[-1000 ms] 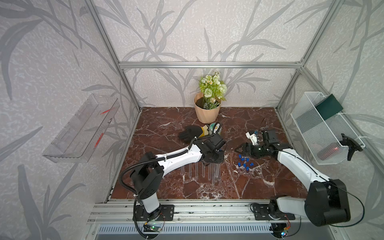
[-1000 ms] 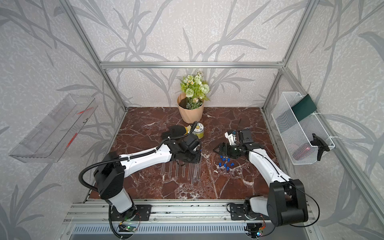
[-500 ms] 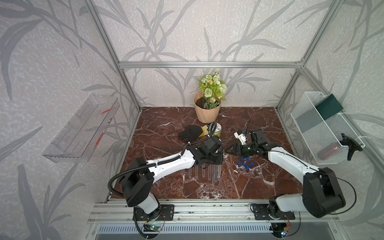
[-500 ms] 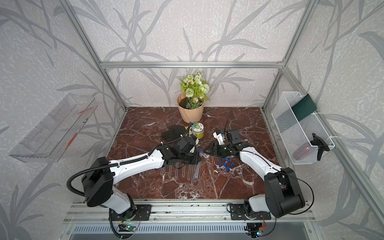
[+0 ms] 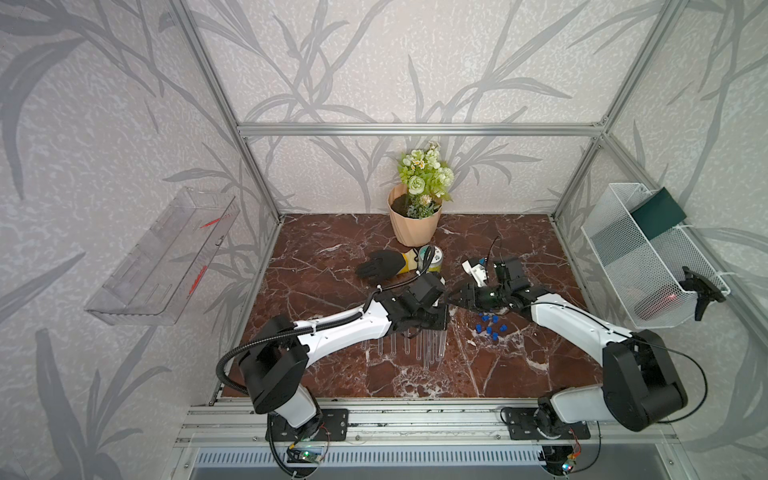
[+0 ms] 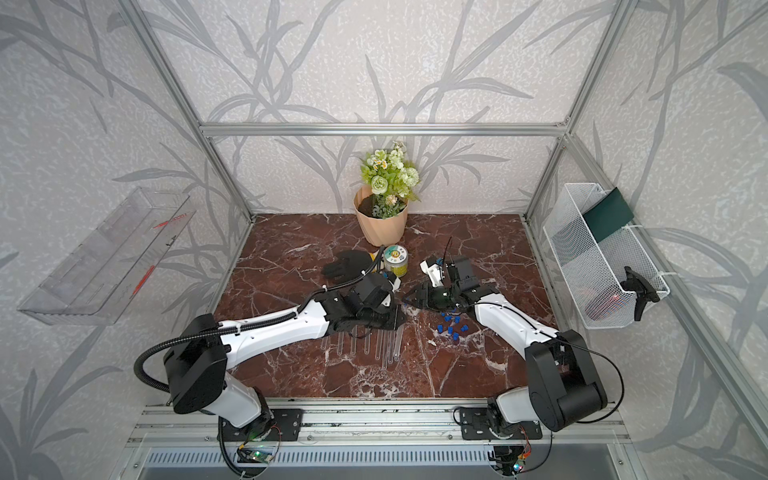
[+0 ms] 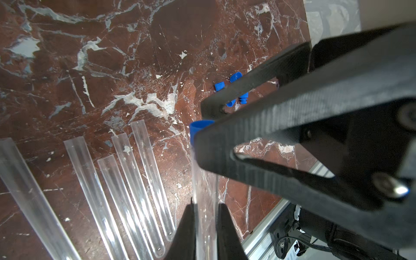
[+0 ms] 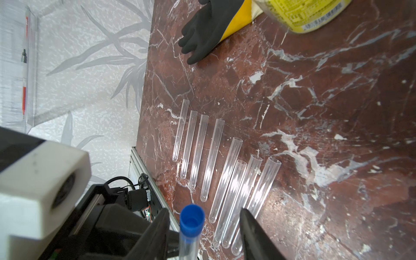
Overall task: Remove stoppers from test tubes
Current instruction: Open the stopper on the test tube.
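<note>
Nearest the front edge of the surface (image 5: pixel 332 249), eight opened test tubes (image 8: pixel 212 157) lie side by side, parked clear of the work. Just beyond, my left pincer (image 7: pixel 204 204) is clamped on the glass of the one capped test tube (image 7: pixel 203 180), steadying it with its mouth towards my right arm. My right pincer (image 8: pixel 204 211) stands part-way wide, one jaw on either side of the blue stopper (image 8: pixel 192 219) without touching it, placed to pinch it and pull along the tube's axis. Beside it the loose stoppers (image 5: pixel 489 330) sit in one heap, apart from the glass. Farther back: black glove (image 5: pixel 376 268), jar (image 5: pixel 430 257), flower pot (image 5: pixel 415 224)
</note>
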